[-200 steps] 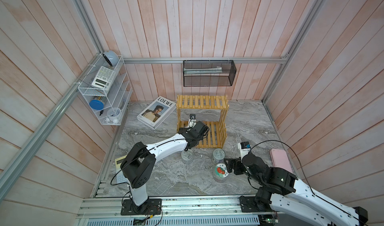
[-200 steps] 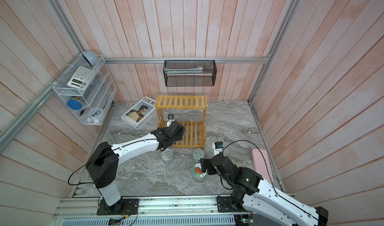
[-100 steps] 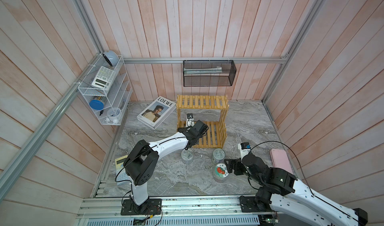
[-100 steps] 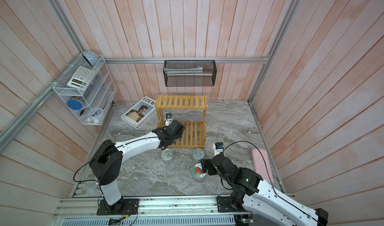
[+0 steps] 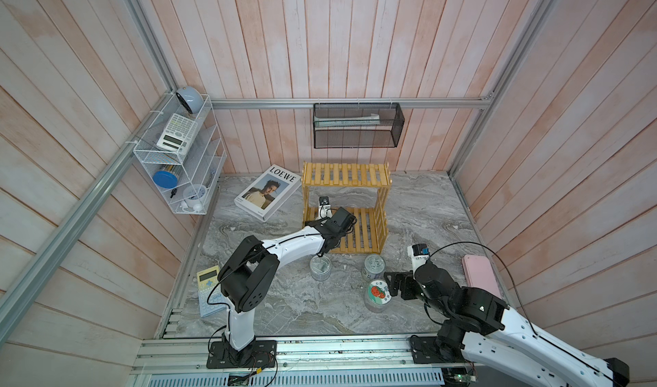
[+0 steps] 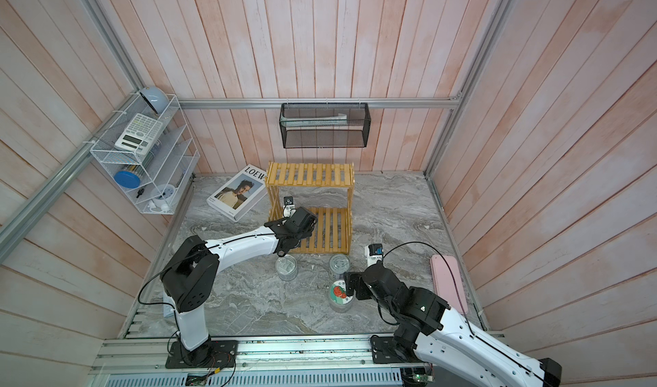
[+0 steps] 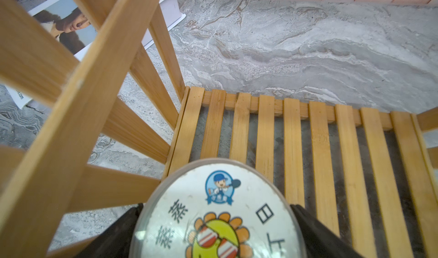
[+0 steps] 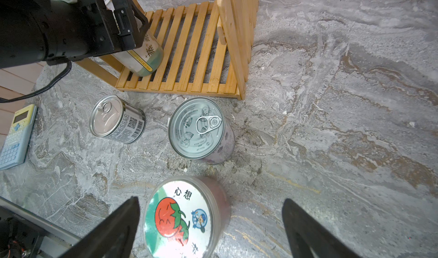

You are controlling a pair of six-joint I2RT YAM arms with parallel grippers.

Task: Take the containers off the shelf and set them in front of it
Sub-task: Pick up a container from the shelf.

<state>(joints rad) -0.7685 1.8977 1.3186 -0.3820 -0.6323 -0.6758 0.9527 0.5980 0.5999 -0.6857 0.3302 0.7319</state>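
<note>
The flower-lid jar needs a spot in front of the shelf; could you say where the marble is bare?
Bare: between the calculator and the barcode can, and from that can to the front rail. Crowded: other can, tomato jar and right claw.

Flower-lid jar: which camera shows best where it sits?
Right wrist: the jar sits on the shelf, lower tier, left gripper around it. Left wrist shows only its lid; top views hide it under that gripper.

- We see soft, even light in both top views; shadows are faint.
- We find glare on the tomato lid (image 8: 181,217).
- We see near shelf slats (image 7: 54,136) blurred, wall planks (image 5: 71,65) bowed at edges.
</note>
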